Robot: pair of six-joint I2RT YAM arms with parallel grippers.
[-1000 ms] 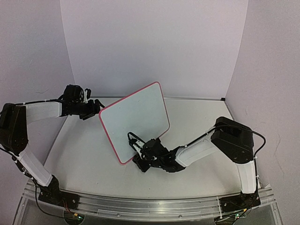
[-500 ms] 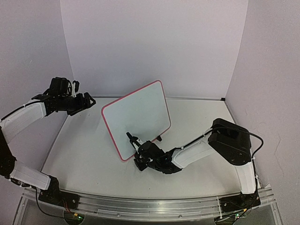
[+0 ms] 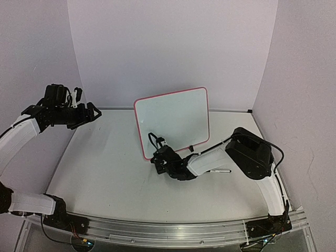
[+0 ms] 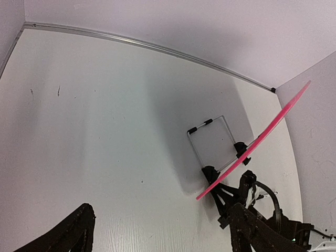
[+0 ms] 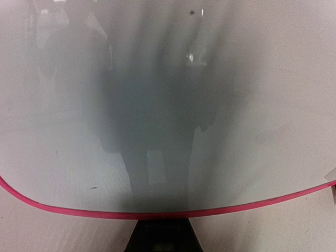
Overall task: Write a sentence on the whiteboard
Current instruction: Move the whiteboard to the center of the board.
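progress: red-framed white whiteboard [image 3: 173,118] just ahead of right fingers [image 3: 157,157], totally blank, whole sentence to go | left fingers [image 3: 90,112] spread, empty | right grip: can't tell

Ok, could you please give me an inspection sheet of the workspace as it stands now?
Surface: white table, a few tiny dark specks.
Job's things: whiteboard propped on its wire stand, no lettering seen on its face; slim marker pen lying on the table under the right forearm.
Clutter: nothing seen.
Grippers: left gripper held high at the far left, open and empty; right gripper low at the whiteboard's lower left corner, jaws not readable.
Cables: black loop above the right gripper; another cable beside the right elbow.
Surroundings: plain white walls; metal rail along the near edge.
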